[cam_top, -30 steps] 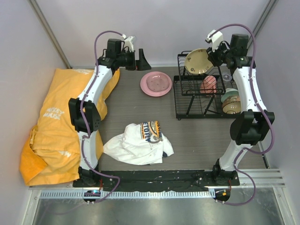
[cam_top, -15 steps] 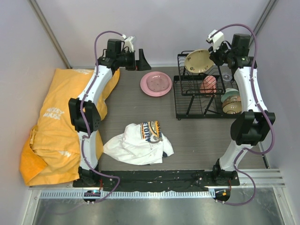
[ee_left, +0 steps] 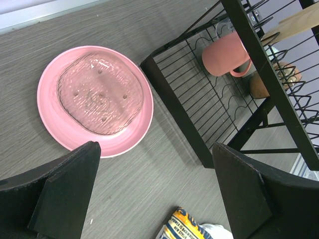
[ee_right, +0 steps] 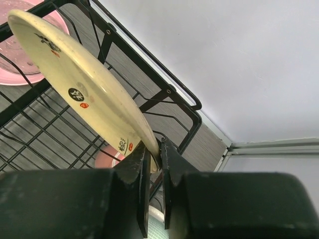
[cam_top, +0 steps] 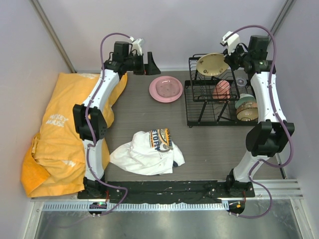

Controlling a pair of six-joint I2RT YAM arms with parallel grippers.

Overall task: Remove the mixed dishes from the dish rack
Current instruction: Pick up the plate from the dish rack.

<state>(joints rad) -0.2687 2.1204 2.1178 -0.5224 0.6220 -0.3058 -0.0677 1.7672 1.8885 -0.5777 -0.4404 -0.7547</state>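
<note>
My right gripper (ee_right: 153, 158) has its jaws pinched on the cream plate's (ee_right: 79, 84) rim, plate slanting up-left over the rack (cam_top: 212, 107); left gripper (ee_left: 154, 191) gapes idle.

The right arm (cam_top: 264, 84) hides part of the glass (cam_top: 241, 81) and the bowls (cam_top: 245, 108). In the left wrist view the rack (ee_left: 234, 99) runs off the right edge, its bars crossing the bowls. The plate's (ee_right: 84, 94) rim vanishes between the right gripper's (ee_right: 154, 159) fingers.

Pink plate (cam_top: 166, 89) with a clear patterned dish on it, cream plate (ee_right: 84, 94) with small black and red marks, pink mug (ee_left: 225, 54), black wire dish rack (cam_top: 199, 104). Grey wood-grain counter (cam_top: 134, 117). White T-shirt (cam_top: 147, 152) with orange-blue print, orange cloth (cam_top: 55, 134).
</note>
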